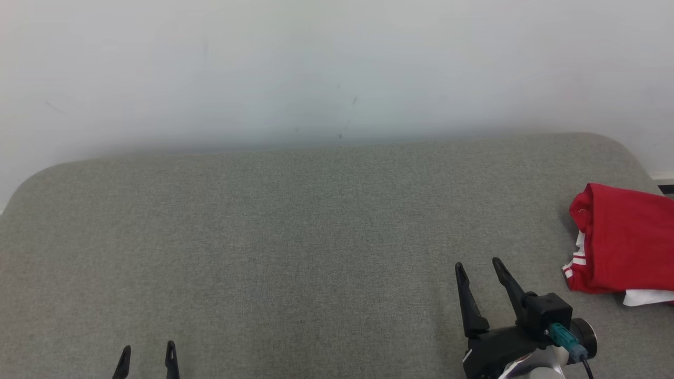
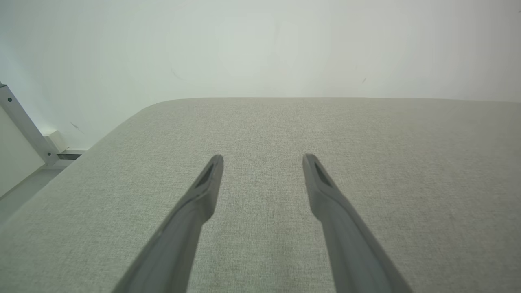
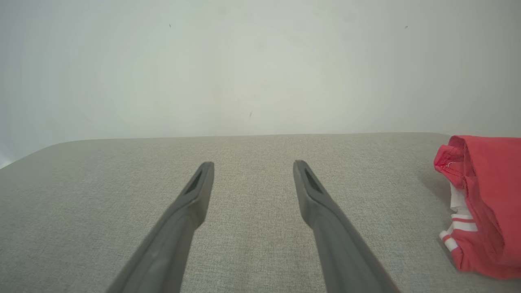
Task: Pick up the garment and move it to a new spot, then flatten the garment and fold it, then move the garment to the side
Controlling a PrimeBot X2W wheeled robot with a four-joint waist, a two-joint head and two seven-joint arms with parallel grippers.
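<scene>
A pale wall (image 1: 316, 63) is seen across the top of the head view. Below it, a broad grey fabric-covered surface (image 1: 316, 237) with rounded far corners is spread out. A red garment (image 1: 626, 237) lies folded at the far right of this surface and is partly cut off by the picture's edge. White striped trim (image 1: 578, 260) is shown at its near left corner, and a white layer sticks out beneath.

The right gripper (image 1: 478, 263) is held low over the surface near the garment, to its left and apart from it. Its jaws are spread wide, with nothing between them. The left gripper (image 1: 148, 346) is seen at the lower left, well apart from the garment, likewise released and empty.

The garment is judged to be light, soft and limp. It would likely sag and unfold when lifted, and could drag on the textured cover. A pinch on the thick rolled red hem at its upper left, or on the striped corner, looks most secure.

In the right wrist view, the rolled hem and its stitching (image 3: 449, 160) are shown more closely beside the right gripper (image 3: 253, 163). In the left wrist view, bare cover lies under the left gripper (image 2: 263, 158), with a white metal strut (image 2: 24, 126) past the surface's left edge.
</scene>
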